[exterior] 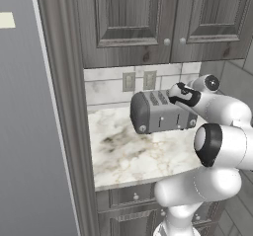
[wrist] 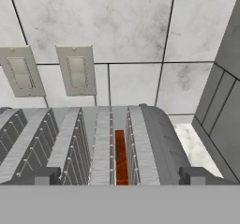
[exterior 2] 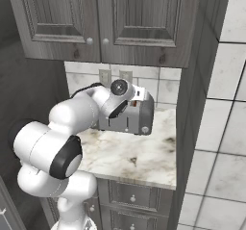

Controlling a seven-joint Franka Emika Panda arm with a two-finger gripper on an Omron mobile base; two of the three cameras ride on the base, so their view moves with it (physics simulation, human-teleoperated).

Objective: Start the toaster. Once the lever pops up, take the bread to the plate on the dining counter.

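The toaster (exterior: 160, 111) stands on a marble counter (exterior: 133, 156) near the tiled back wall, under two grey wood cabinet doors (exterior: 148, 18), with two wall switch plates (exterior: 139, 81) just behind it. In the left base view its long side faces the camera, with a small round knob (exterior: 143, 128) at the lower left corner. The arm bends over the counter from the near side and its hand sits at the toaster's right end, close above the top. In the hand view the gripper (wrist: 121, 176) looks down along the slots, and its two fingertips (wrist: 47, 175) stand wide apart with nothing between them, so the claw is open and holds nothing. The bread (wrist: 120, 156) shows as a narrow brown strip sunk in the rightmost slot, directly between the fingertips. It seems to sit low in the slot, though the angle makes its depth hard to judge. To the right of the toaster a strip of bare counter runs to a grey side wall (wrist: 225, 101). Below the counter are grey drawer fronts (exterior 2: 134, 195).
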